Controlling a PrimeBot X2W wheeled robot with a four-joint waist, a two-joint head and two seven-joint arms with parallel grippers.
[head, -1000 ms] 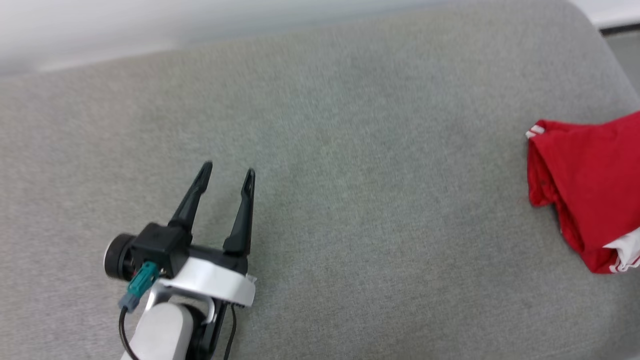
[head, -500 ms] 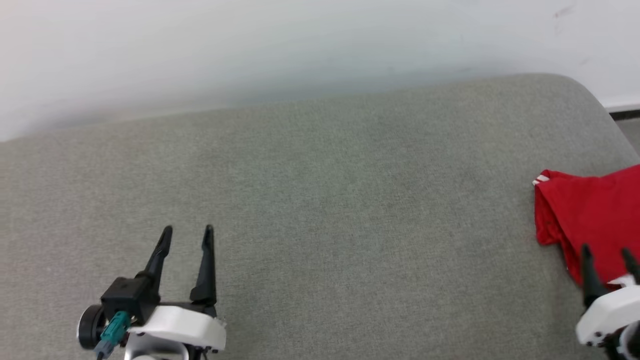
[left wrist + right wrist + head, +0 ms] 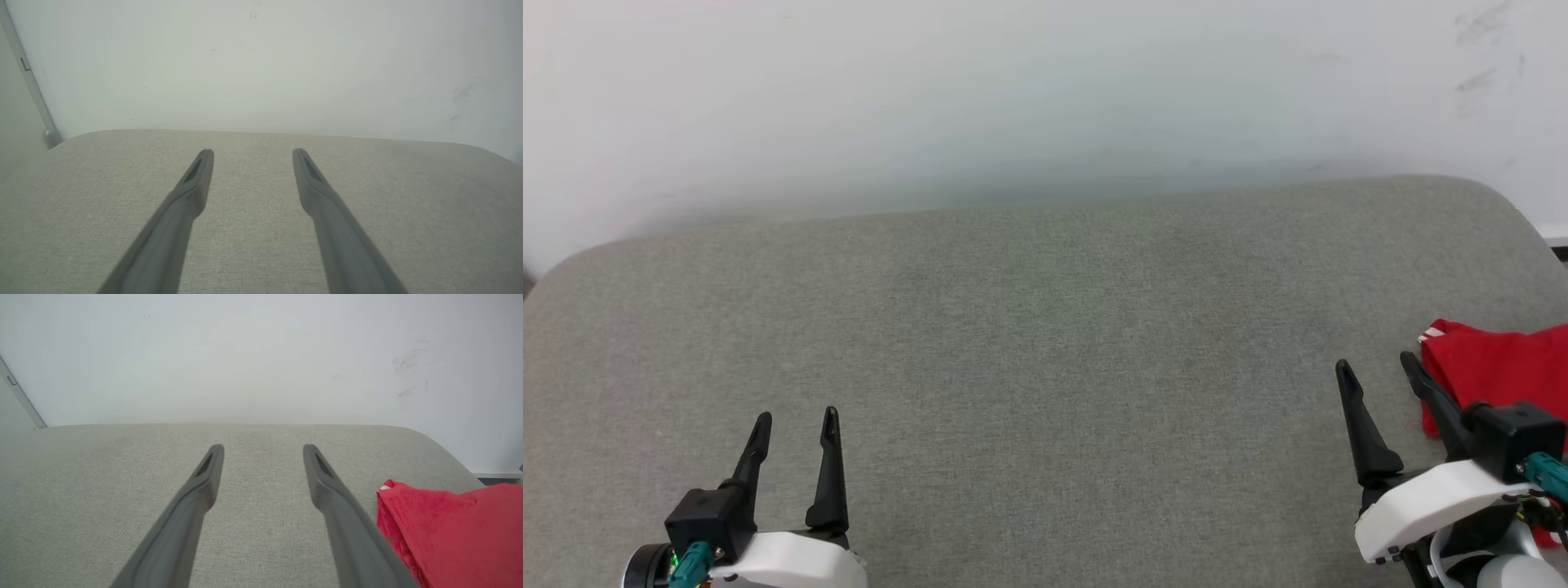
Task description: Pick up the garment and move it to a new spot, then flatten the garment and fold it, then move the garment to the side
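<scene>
In the head view the bright red jersey-style garment lies bundled at the right edge on the grey fabric-covered counter, just beside the right tool; the left tool sits lower left. The left wrist view shows that tool spread and empty. The right wrist view shows the same, with the garment lower right. Setting aside looks done, and the right tool should back off without snagging cloth.

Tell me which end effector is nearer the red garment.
The right end effector: the garment lies beside it, the left end effector far off.
</scene>
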